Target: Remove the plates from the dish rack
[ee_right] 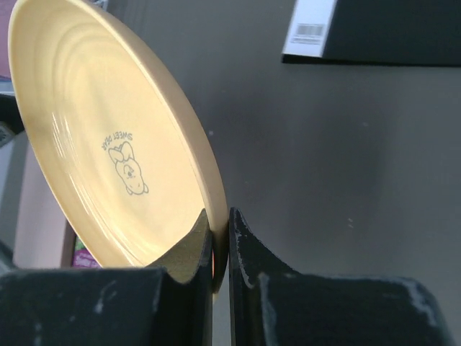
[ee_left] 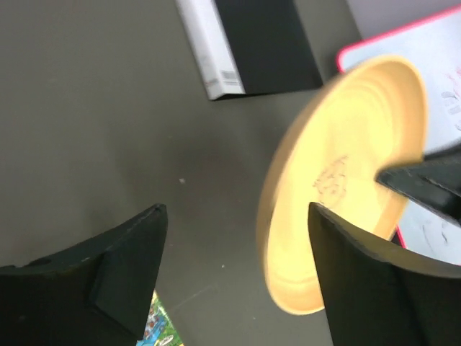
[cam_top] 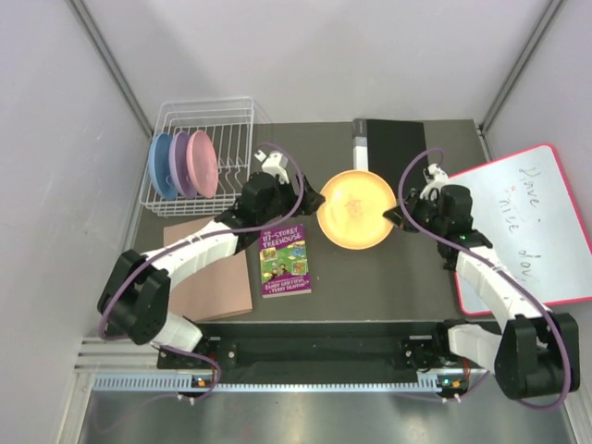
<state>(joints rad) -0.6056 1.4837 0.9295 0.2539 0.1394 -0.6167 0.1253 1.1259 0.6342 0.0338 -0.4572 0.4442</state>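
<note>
yellow-orange plate (ee_right: 108,144) edgewise between right jaws

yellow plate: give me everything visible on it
The yellow-orange plate is round, smooth and plastic-looking, with concentric rings and a small bear print with lettering at centre. It faces up over the dark table, out of the dish rack. The right hand is shut on its rim; the open left hand sits at the opposite rim, contact unclear.

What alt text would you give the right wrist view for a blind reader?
A yellow-orange round plastic plate is pinched at its rim by the black right gripper, held tilted with a dark grey table behind it. A flat black-and-white folder lies at the top edge.
</note>
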